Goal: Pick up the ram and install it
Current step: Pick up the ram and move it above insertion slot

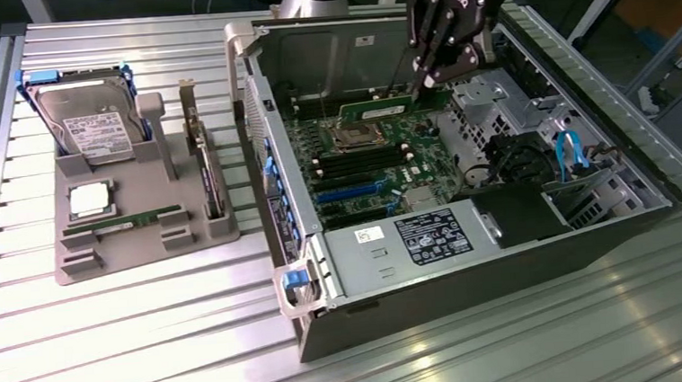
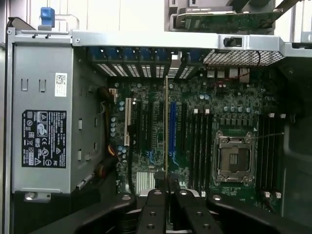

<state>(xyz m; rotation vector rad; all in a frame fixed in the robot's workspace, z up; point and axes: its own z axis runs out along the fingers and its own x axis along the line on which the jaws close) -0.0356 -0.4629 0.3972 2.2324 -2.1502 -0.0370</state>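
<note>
Ram is a green stick held level inside the open computer case, above the motherboard, just past the CPU socket toward the case's far wall. Cannot tell if it touches the board. In the wrist view the ram shows edge-on as a thin line running out from between the fingers, lined up along a blue slot. Gripper is closed narrow on the ram, clamping it near one end; the black fingers pinch both faces of it, gripper. Black memory slots flank the socket. Power supply with its label sits at the case's near end. On the exterior view's left, a grey tray on the slatted table holds a hard drive, a silver processor chip and an upright expansion card.
</note>
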